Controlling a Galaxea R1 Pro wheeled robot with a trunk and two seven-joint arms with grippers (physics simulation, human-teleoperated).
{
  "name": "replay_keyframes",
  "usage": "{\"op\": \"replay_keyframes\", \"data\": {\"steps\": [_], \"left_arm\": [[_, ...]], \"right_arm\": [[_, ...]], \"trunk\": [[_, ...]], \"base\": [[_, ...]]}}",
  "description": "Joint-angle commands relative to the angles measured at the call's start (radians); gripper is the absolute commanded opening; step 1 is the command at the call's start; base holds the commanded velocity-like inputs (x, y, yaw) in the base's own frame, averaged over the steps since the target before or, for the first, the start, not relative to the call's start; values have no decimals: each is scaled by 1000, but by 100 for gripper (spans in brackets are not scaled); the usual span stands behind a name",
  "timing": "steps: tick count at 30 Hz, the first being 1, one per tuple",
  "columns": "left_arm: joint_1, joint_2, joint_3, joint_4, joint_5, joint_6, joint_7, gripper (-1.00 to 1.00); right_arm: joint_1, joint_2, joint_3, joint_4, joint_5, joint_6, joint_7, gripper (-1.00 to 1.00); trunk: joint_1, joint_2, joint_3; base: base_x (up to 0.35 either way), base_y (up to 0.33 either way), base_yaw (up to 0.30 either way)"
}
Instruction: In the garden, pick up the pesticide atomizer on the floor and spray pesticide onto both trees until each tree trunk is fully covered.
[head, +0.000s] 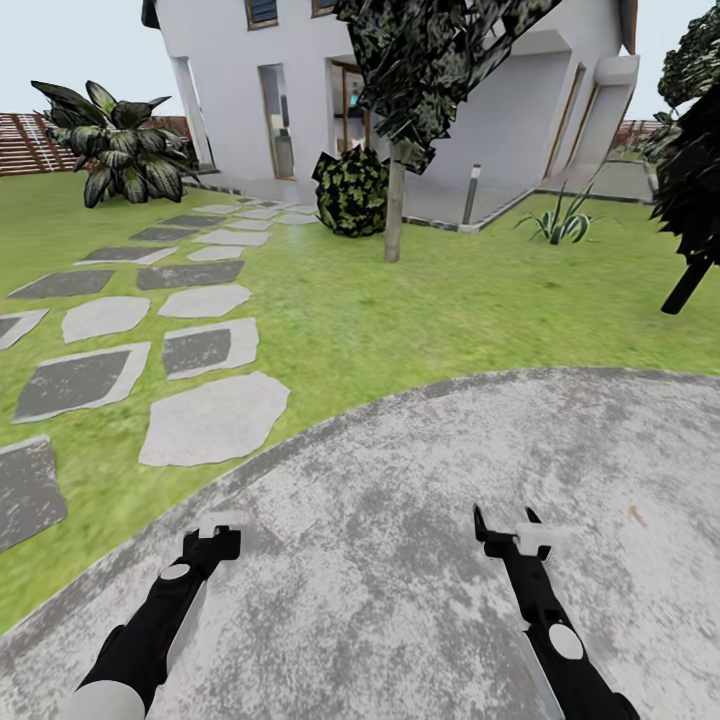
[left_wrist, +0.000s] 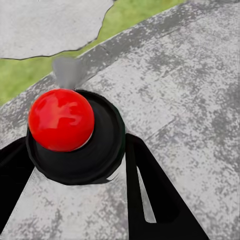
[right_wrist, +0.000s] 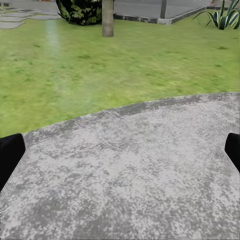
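Observation:
The pesticide atomizer (left_wrist: 97, 150), a black round body with a red ball on top, sits between my left gripper's (left_wrist: 75, 155) dark fingers, which are shut on it. In the head view that left gripper (head: 214, 542) hangs low over the grey paved patch (head: 400, 560), with its own white part (head: 221, 520) at its tip. My right gripper (head: 505, 528) is open and holds nothing. One tree's pale trunk (head: 394, 215) stands far ahead on the lawn and is also in the right wrist view as the trunk (right_wrist: 107, 17). A second, dark tree (head: 692, 190) leans at the right edge.
Stepping stones (head: 210, 420) run across the lawn on the left toward the white house (head: 500, 110). A round bush (head: 352, 192) and a grey bollard (head: 471, 194) stand near the trunk. A broad-leaved palm (head: 125, 150) grows at the far left by the slat fence (head: 25, 143).

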Motion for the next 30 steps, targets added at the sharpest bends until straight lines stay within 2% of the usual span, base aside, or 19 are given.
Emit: {"op": "replay_keyframes", "data": {"steps": [1,15,30], "left_arm": [[0,0,0,0,0,0,0,-100],[0,0,2,1,1,0,0,-100],[0,0,2,1,1,0,0,-100]], "right_arm": [[0,0,0,0,0,0,0,100],[0,1,1,-12,1,4,1,100],[0,2,2,-12,1,4,1,100]], "trunk": [[0,0,0],[0,0,0],[0,0,5]], "base": [[295,139,14],[294,174,13],[281,209,244]]}}
